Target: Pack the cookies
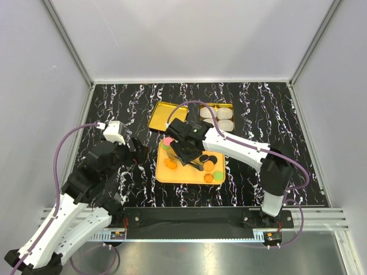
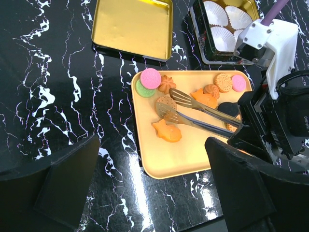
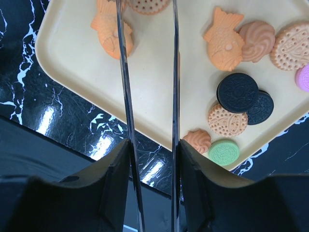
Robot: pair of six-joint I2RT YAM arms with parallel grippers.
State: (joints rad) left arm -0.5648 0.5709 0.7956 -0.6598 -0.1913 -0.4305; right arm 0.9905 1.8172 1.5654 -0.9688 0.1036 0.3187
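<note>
Several cookies lie on the yellow-orange tray (image 1: 179, 177): orange discs, fish shapes, swirls, black, pink and green ones. My right gripper (image 1: 187, 150) is shut on metal tongs (image 2: 195, 114), its fingers (image 3: 112, 169) pressing the two arms (image 3: 124, 77). The tong tips stand on either side of a round orange cookie (image 2: 167, 102) next to a fish cookie (image 2: 167, 131); I cannot tell whether it is pinched or lifted. My left gripper (image 2: 150, 147) is open and empty, above the tabletop just left of the tray.
A dark box (image 1: 218, 119) with white pleated paper cups (image 2: 216, 13) stands beyond the tray at the right. Its gold lid (image 1: 166, 116) lies to the left of it. Black marbled tabletop (image 1: 114, 103) surrounds them, with white walls around.
</note>
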